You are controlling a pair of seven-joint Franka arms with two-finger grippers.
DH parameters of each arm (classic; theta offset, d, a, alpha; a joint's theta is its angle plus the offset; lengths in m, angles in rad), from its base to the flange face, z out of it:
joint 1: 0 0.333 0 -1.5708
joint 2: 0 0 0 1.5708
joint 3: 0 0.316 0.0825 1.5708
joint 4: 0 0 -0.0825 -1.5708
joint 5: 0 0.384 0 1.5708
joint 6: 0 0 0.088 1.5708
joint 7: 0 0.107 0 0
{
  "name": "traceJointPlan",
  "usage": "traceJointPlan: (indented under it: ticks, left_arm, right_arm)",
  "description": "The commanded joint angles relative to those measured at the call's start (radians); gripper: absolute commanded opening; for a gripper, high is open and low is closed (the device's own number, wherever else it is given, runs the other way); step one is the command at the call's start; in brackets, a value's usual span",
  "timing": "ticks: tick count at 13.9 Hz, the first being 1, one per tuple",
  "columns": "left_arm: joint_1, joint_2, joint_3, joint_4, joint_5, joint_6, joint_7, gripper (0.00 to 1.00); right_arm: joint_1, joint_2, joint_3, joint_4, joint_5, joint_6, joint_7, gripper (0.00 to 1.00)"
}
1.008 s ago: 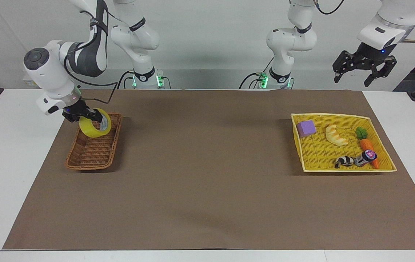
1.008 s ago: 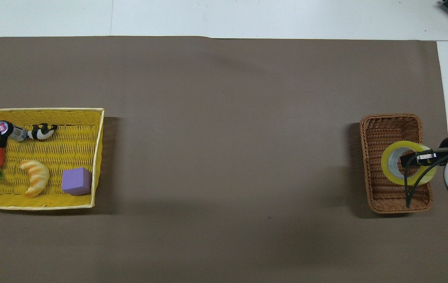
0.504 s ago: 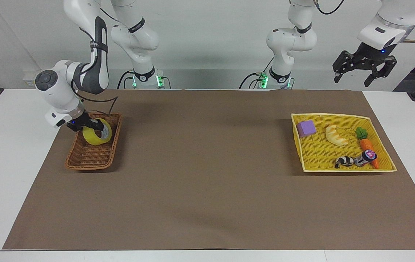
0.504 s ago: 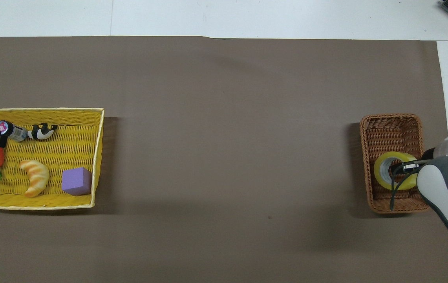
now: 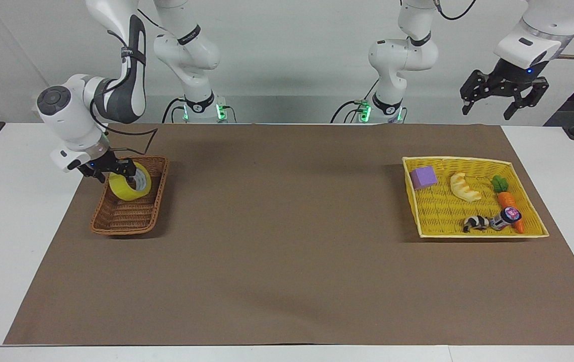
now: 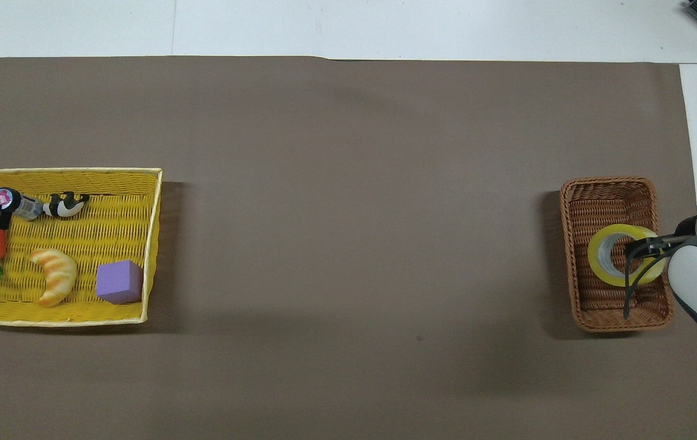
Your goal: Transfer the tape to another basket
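Resting in the basket (image 5: 131, 213), the tape (image 5: 128, 187) sits beneath the released right tool (image 5: 110, 172).

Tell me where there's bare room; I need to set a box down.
The brown mat lies bare between the wicker basket and the yellow tray. It is crowded in the wicker basket, where the tape sits under the right gripper, and in the tray of toys.

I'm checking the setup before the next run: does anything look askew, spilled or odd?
Only the tape: it sits tilted in the brown basket, leaning at the end nearer the robots, with the right gripper at its rim. Nothing is spilled. The left gripper waits, raised and open.
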Motion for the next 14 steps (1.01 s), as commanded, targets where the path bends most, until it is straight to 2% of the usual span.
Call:
traceJointPlan:
  ticks: [1, 10, 14]
  left_arm:
    - [0.011, -0.003, -0.01, 0.01, 0.017, -0.006, 0.005, 1.0]
    - [0.011, -0.003, -0.01, 0.01, 0.017, -0.006, 0.005, 1.0]
    - [0.01, -0.003, -0.01, 0.01, 0.018, -0.006, 0.005, 1.0]
  right_arm:
    - [-0.001, -0.016, 0.005, 0.011, -0.028, -0.022, -0.014, 1.0]
    - [-0.004, -0.01, 0.005, -0.023, -0.021, 0.003, -0.025, 1.0]
    - [-0.021, -0.016, 0.005, -0.047, 0.091, -0.005, -0.078, 1.0]
